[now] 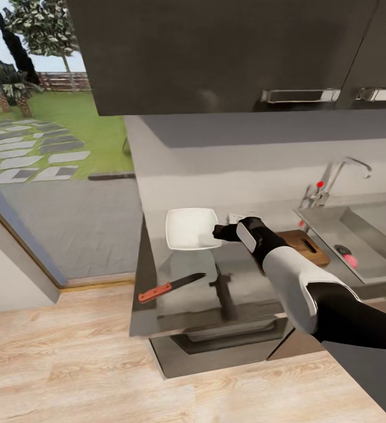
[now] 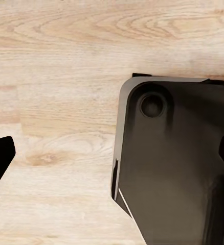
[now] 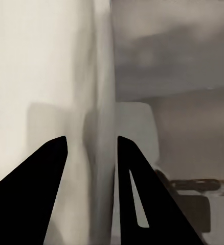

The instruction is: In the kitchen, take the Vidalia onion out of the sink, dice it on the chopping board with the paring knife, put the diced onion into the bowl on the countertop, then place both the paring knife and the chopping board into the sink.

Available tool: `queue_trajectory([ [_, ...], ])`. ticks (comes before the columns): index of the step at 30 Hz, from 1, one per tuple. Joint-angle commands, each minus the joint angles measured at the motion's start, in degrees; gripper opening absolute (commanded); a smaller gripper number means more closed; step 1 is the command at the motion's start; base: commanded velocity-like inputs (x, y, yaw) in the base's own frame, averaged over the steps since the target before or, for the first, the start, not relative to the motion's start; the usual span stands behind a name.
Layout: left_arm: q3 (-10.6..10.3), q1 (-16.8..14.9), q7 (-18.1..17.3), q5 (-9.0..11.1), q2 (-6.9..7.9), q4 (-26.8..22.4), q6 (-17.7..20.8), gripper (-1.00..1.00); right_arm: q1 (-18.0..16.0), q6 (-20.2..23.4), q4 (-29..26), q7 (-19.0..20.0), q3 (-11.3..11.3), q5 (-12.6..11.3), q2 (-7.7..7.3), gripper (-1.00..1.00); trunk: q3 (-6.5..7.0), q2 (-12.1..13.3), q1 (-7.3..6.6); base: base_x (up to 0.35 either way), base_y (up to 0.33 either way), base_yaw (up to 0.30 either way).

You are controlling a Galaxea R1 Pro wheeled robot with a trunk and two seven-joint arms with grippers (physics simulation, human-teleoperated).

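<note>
Reaching over the desk (image 1: 175, 305), the right arm holds its pincer (image 1: 221, 232) at the near right corner of the bowl (image 1: 188, 228). In the right wrist view the two dark fingers (image 3: 38, 189) grip the bowl's wall between them, a pale upright edge running up the gap. The left pincer (image 2: 112, 158) points down at the wooden floor (image 2: 56, 76) beside the robot's dark base (image 2: 178, 168); its tips sit wide apart at the picture's edges, and it holds nothing.

The onion (image 1: 349, 261) lies in the sink (image 1: 369, 235), well to the right of the bowl, near the drain. The chopping board (image 1: 303, 245) rests between the bowl and the sink, partly hidden behind the right forearm. The knife (image 1: 170, 286) lies in front of the bowl, toward the desk's near edge, handle to the left.

Judging from this, the onion is not yet fetched, so the step in hand looks like moving the bowl with the right arm. To do it well, the arm should keep its grip on the bowl's rim and set the bowl down before letting go. After that it should pass above the board, then come down over the onion from above with the fingers apart, closing across the middle so the round ball does not roll away on the steel. The tap (image 1: 339, 176) behind the sink needs a wide berth.
</note>
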Motion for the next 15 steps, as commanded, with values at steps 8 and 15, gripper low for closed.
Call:
queue_trajectory([
  [8,0.07,-0.02,0.01,0.01,-0.01,0.00,-0.17,1.00,-0.04,0.30,0.06,-0.02,-0.43,-0.28,-0.02,-1.00,-0.10,-0.10,0.04,-0.002,0.021,0.000],
  [15,0.01,-0.02,0.01,-0.02,-0.02,0.00,-0.18,1.00,-0.04,0.22,1.36,-0.01,-0.41,-0.23,0.06,-1.00,-0.10,-0.10,0.04,-0.249,0.001,0.000],
])
